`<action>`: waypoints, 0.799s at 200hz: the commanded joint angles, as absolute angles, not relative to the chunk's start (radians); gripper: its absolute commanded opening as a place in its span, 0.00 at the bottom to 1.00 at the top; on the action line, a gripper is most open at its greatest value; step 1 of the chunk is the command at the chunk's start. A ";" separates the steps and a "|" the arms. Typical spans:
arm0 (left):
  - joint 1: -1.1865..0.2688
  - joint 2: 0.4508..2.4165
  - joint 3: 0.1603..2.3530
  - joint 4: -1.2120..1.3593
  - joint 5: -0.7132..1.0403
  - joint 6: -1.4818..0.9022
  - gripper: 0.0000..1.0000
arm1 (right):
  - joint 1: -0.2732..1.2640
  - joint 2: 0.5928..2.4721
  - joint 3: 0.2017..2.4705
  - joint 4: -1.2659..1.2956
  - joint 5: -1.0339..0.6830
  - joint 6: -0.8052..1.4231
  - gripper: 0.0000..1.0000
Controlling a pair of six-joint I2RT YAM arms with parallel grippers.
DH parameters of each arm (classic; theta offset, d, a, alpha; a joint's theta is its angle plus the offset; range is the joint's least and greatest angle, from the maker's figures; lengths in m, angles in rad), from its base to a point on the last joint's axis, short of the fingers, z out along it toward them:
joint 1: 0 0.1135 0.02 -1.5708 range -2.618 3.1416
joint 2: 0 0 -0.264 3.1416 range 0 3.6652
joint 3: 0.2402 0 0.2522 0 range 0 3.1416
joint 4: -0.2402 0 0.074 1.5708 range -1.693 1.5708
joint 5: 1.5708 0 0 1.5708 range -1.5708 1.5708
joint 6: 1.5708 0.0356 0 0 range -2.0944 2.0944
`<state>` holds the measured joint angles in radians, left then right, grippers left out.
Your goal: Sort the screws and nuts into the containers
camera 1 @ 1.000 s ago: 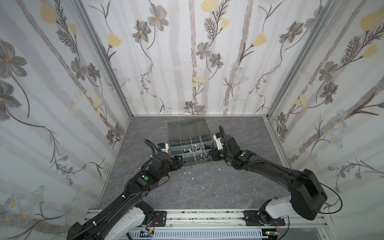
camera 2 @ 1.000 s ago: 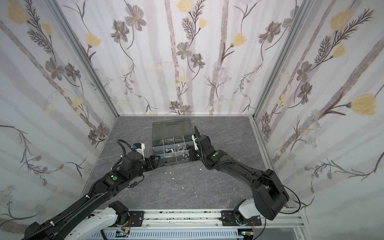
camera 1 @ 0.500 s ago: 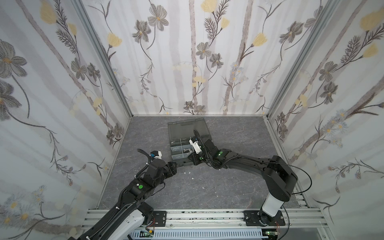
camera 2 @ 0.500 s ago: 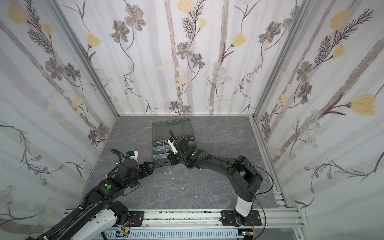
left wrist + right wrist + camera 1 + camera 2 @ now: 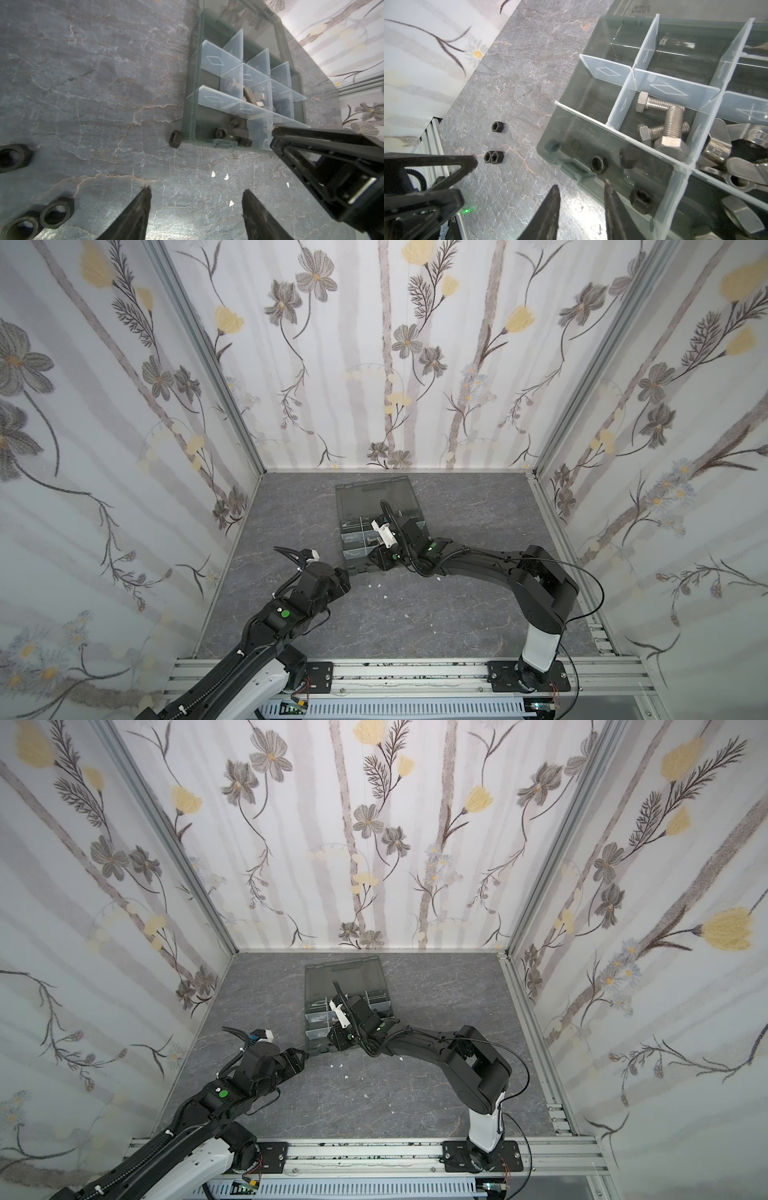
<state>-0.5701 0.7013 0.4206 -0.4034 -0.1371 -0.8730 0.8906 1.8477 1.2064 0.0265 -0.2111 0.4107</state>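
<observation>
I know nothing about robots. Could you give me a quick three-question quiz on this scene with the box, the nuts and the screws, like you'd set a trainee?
1. True or false: the lid of the organizer box is shut.
2. The loose nuts lying on the table are: A silver, B black, C gold.
3. What is the left claw holding?

Key: 1 false, the lid lies folded back, open. 2 B. 3 nothing; it is open and empty.
</observation>
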 commanded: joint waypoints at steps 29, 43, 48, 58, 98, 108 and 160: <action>-0.568 0.708 0.365 -0.396 -0.168 -0.969 0.61 | 0.879 1.806 1.180 0.091 -0.229 0.390 0.40; -0.567 0.714 0.361 -0.397 -0.176 -0.989 0.61 | 0.867 1.777 1.153 0.109 -0.233 0.390 0.41; -0.567 0.718 0.361 -0.399 -0.178 -0.994 0.61 | 0.863 1.766 1.142 0.115 -0.236 0.389 0.41; -0.566 0.730 0.365 -0.403 -0.181 -1.004 0.61 | 0.855 1.743 1.119 0.127 -0.238 0.390 0.41; -0.561 0.800 0.398 -0.492 -0.224 -1.054 0.61 | 0.827 1.629 1.005 0.173 -0.241 0.385 0.42; -0.560 0.805 0.401 -0.510 -0.235 -1.076 0.61 | 0.796 1.604 0.974 0.188 -0.244 0.385 0.42; -0.545 0.829 0.454 -0.661 -0.340 -1.194 0.65 | 0.759 1.480 0.849 0.240 -0.268 0.384 0.42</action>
